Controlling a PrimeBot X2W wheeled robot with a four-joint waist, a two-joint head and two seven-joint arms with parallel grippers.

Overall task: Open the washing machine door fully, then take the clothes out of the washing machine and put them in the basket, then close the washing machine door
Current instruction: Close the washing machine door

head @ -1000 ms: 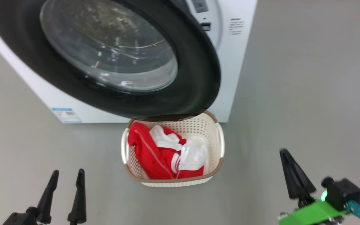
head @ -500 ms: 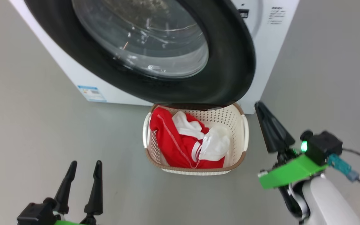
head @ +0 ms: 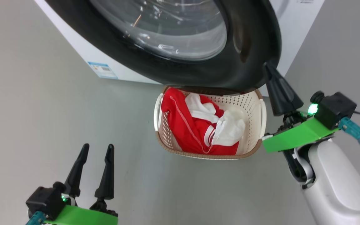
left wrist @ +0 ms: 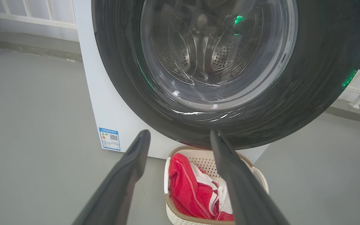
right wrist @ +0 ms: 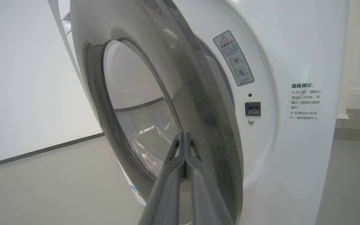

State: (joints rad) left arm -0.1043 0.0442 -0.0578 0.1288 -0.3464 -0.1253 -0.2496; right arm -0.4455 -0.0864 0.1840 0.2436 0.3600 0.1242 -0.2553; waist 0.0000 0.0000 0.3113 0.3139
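The washing machine door (head: 248, 62), with its black rim and glass bowl, stands partly open in front of the white washing machine (head: 292, 37). Below it on the floor sits the basket (head: 259, 109), holding the red and white clothes (head: 186, 125). My right gripper (head: 267, 66) is shut with nothing in it, its tip at the door's lower right rim. The right wrist view has the right gripper (right wrist: 184, 135) against the door (right wrist: 198, 103), seen edge-on. My left gripper (head: 98, 147) stands open and empty at the lower left, well short of the basket (left wrist: 262, 182) and clothes (left wrist: 183, 184).
Grey floor (head: 42, 109) surrounds the washer and basket. A blue label (left wrist: 109, 139) sits low on the washer's front. The latch slot (right wrist: 252, 108) and warning stickers show on the washer's face beside the door. A white rail (left wrist: 27, 18) runs behind.
The head camera has shifted. My shut right gripper has risen from beside the basket up to the door's lower right rim. The left gripper stays open; the clothes lie unchanged in the basket.
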